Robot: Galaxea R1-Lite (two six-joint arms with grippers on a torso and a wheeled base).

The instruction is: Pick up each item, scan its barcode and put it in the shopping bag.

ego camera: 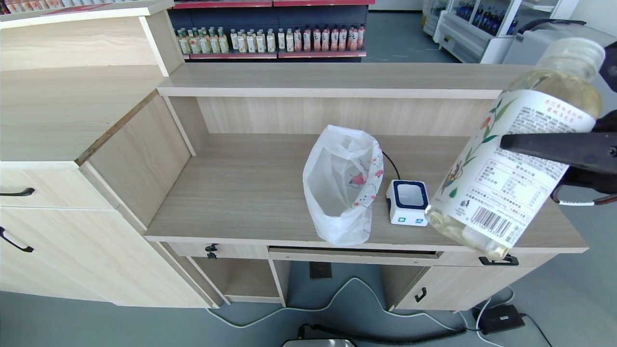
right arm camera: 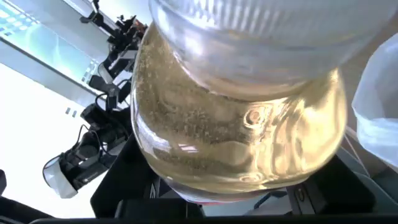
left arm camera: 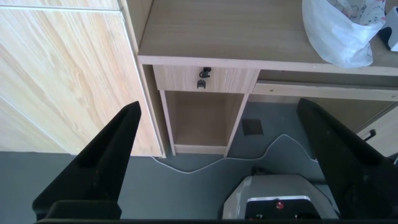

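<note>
Holding a tilted bottle [ego camera: 487, 193] tight in the right gripper [ego camera: 540, 147], with the scanner [ego camera: 408, 202] just beside the white bag [ego camera: 343, 185] and the left gripper [left arm camera: 217, 168] spread wide

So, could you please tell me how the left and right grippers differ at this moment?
The left gripper is open and empty; the right gripper is shut on the bottle. The left is held high before the desk; the right is raised, the bottle tilted. Both have dark fingers.
</note>
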